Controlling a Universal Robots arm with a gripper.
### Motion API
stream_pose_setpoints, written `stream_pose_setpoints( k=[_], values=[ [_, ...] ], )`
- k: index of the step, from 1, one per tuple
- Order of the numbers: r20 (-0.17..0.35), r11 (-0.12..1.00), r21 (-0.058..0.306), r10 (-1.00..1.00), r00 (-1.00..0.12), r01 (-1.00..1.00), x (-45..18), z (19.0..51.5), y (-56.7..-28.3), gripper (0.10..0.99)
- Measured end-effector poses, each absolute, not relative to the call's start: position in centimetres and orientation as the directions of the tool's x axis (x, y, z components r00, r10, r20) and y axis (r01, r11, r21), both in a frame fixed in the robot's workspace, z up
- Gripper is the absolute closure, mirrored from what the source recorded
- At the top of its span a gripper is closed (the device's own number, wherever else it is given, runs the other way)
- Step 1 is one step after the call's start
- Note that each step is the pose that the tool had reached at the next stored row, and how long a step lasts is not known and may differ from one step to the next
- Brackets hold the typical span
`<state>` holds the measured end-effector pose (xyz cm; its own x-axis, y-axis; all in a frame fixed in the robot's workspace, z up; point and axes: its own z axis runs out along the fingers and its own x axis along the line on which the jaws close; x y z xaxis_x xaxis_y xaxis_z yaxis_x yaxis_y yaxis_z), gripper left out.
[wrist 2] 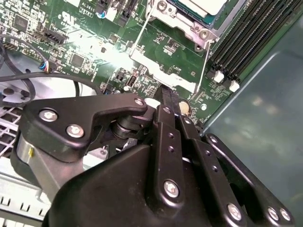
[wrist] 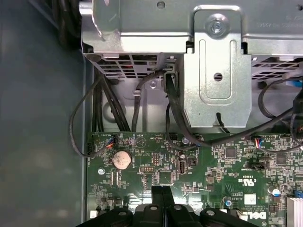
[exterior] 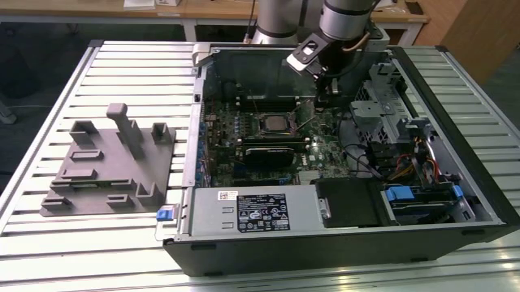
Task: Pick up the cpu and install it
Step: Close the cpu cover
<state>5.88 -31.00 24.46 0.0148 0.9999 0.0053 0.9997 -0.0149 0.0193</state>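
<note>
The cpu (exterior: 273, 124) lies flat in the square metal-framed socket (exterior: 258, 115) on the motherboard, inside the open computer case. Its silvery top (wrist 2: 201, 5) also shows in the second wrist view, with the socket's thin wire lever (wrist 2: 203, 61) beside it. My gripper (exterior: 328, 102) hangs low over the green board to the exterior view's right of the socket, apart from the cpu. Its two black fingers (wrist 2: 166, 101) are pressed together and shut, with nothing between them. The first wrist view has the closed fingertips (wrist: 158, 196) just above the board.
A black graphics card (exterior: 272, 155) sits just in front of the socket, and memory slots (wrist 2: 246, 42) run beside it. A metal drive cage (wrist: 215, 71) with black cables stands close to the gripper. A grey fixture (exterior: 106, 164) rests on the slatted table at the exterior view's left.
</note>
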Motion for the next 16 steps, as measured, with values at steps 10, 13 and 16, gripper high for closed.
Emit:
stream_pose_setpoints(
  k=[10,13,16],
  values=[
    [0.005,-0.015,0.019,1.000,0.015,1.000,5.0,24.3,-31.0,0.980],
    [0.005,-0.015,0.019,1.000,0.015,1.000,4.9,24.3,-31.0,0.980],
    [0.005,-0.015,0.019,1.000,0.015,1.000,4.8,24.3,-31.0,0.980]
  ],
)
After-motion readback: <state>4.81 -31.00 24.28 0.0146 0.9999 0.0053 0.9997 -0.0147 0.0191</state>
